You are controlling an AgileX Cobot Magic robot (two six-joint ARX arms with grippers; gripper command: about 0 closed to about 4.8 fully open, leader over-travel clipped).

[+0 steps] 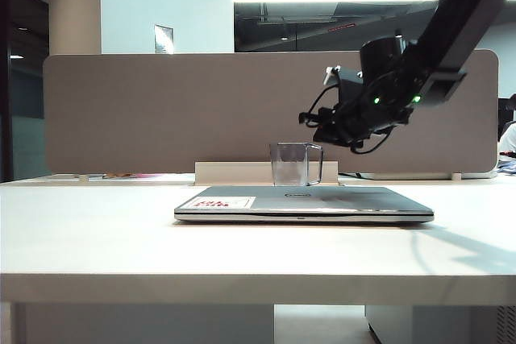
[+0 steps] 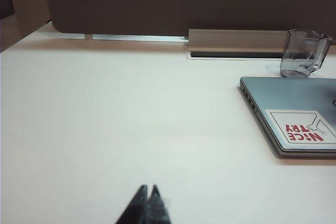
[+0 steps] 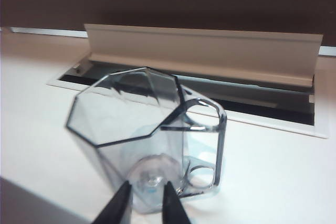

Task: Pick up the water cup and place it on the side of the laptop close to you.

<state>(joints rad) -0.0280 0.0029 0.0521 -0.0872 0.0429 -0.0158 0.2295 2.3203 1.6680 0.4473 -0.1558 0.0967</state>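
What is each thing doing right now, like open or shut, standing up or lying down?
water cup: upright, looks empty, on the table behind the laptop, not held.
laptop: lid shut, lying flat.
cable hatch: flap raised, slot open.
right end effector: fingers slightly apart, hovering just above the cup, holding nothing.
left end effector: fingertips together, holding nothing, low over bare table, away from the laptop.

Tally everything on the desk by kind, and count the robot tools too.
Cup: 1
Laptop: 1
Sticker on the laptop lid: 1
Open cable flap behind the cup: 1
Tools: 2, left tool low over bare desk, right tool above the cup
Total: 6
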